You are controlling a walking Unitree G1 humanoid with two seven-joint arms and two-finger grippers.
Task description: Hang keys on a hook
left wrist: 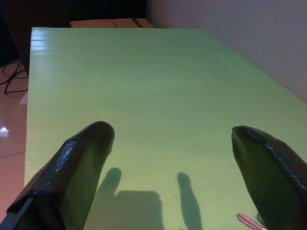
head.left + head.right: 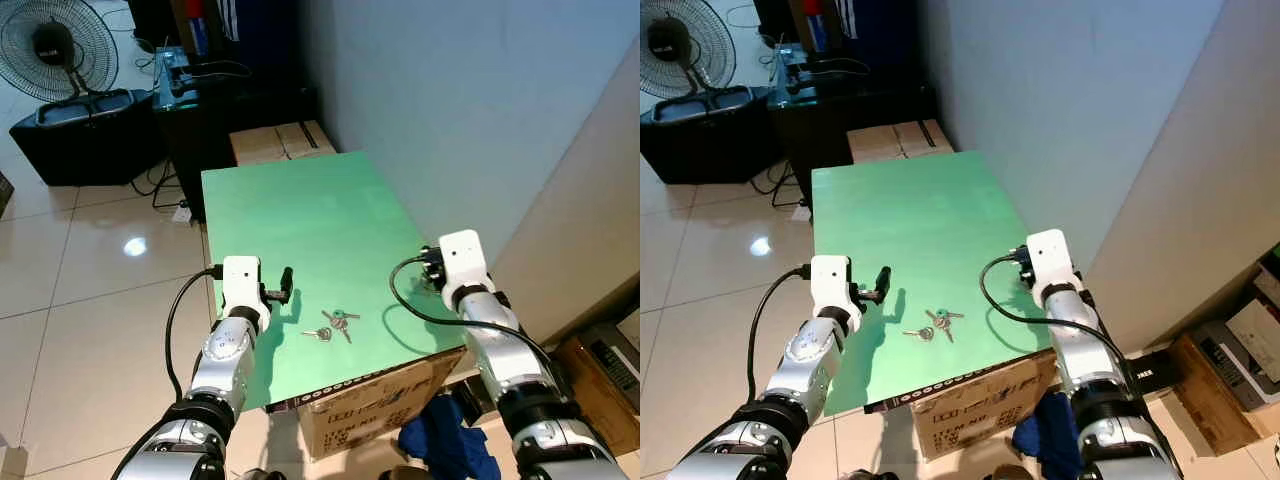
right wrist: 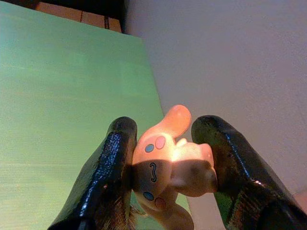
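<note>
A small bunch of keys (image 2: 335, 324) lies on the green table (image 2: 300, 210) near its front edge. My left gripper (image 2: 280, 285) hovers open just left of the keys, low over the table. In the left wrist view its two black fingers (image 1: 72, 167) stand wide apart, and a key tip (image 1: 249, 221) shows beside one of them. My right gripper (image 2: 430, 270) is at the table's right edge by the wall. There it is shut on a small cream cartoon figure (image 3: 168, 163) with blue eyes and pink cheeks, held between both fingers.
A grey wall (image 2: 480, 100) runs along the table's right side. A cardboard box (image 2: 370, 410) and a blue cloth (image 2: 440, 440) sit under the front edge. More cardboard boxes (image 2: 280, 140), a black cabinet (image 2: 220, 110) and a fan (image 2: 55, 45) stand beyond the far end.
</note>
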